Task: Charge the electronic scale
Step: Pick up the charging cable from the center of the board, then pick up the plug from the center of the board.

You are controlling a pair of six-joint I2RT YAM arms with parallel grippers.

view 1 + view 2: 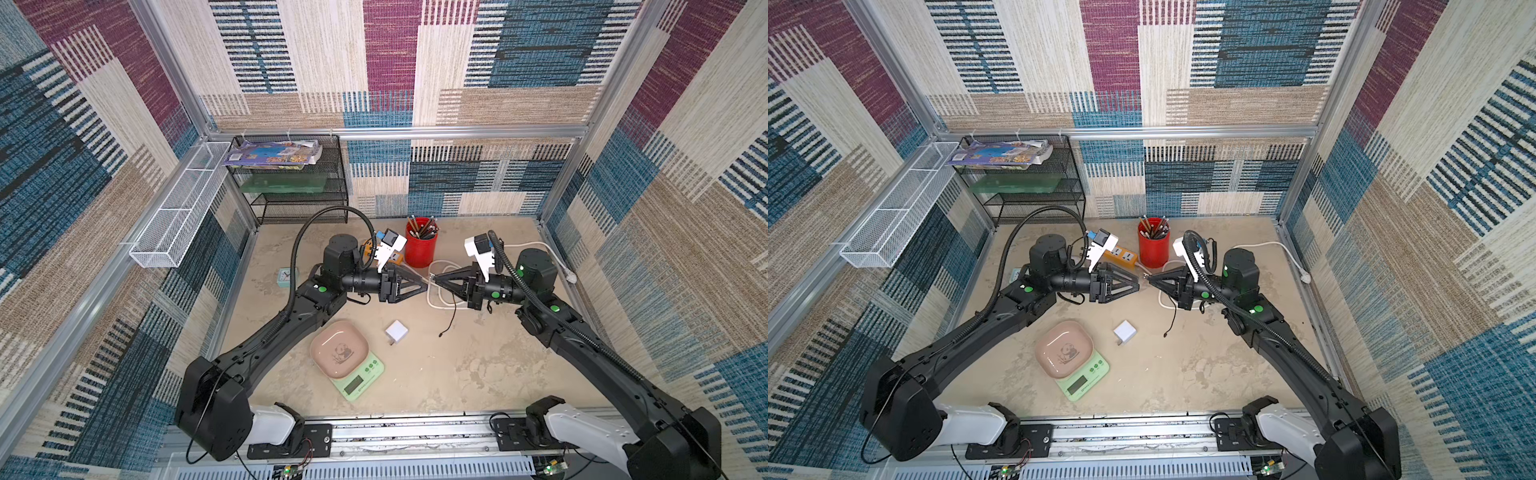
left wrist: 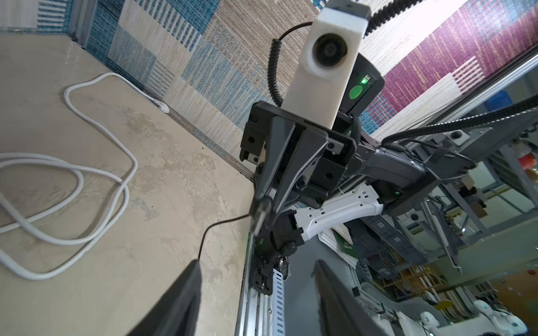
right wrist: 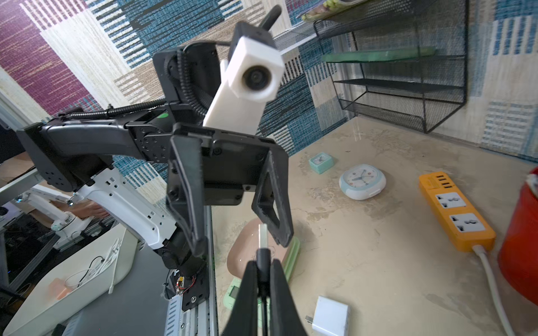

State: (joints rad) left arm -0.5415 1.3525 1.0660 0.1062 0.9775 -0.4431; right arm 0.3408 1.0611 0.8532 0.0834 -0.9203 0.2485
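Your right gripper [image 3: 263, 263] is pressed together on the black plug [image 3: 263, 237] of a thin cable [image 1: 453, 311]. The plug's silver end sticks out past the fingertips, pointing at your left gripper [image 1: 424, 286]. From the grip the cable hangs slack, and its free end reaches the table below the right gripper, a little back towards the arm bases.

Your left gripper has its jaws spread wide, with nothing between them. It faces the right gripper tip to tip, and the plug's silver end sits just ahead of its fingertips [image 3: 201, 244]. Whether the plug touches either finger you cannot tell from these views.

The scale [image 1: 361, 380] sits flat on the table, below the left gripper and back towards the bases, well apart from both grippers. Its pink bowl [image 1: 338, 348] rests on top, and its display end points towards the bases.

A white charger [image 1: 397, 331] lies on its side on the table between the scale and the two gripper tips, touching neither. In the right wrist view its prongs show at one side.

Beyond the left gripper, away from the bases, an orange strip [image 1: 1122, 254] lies flat beside a red cup [image 1: 421, 245] full of pencils. The strip's white cord [image 3: 492, 286] runs off and lies in loops on the table under the right gripper.
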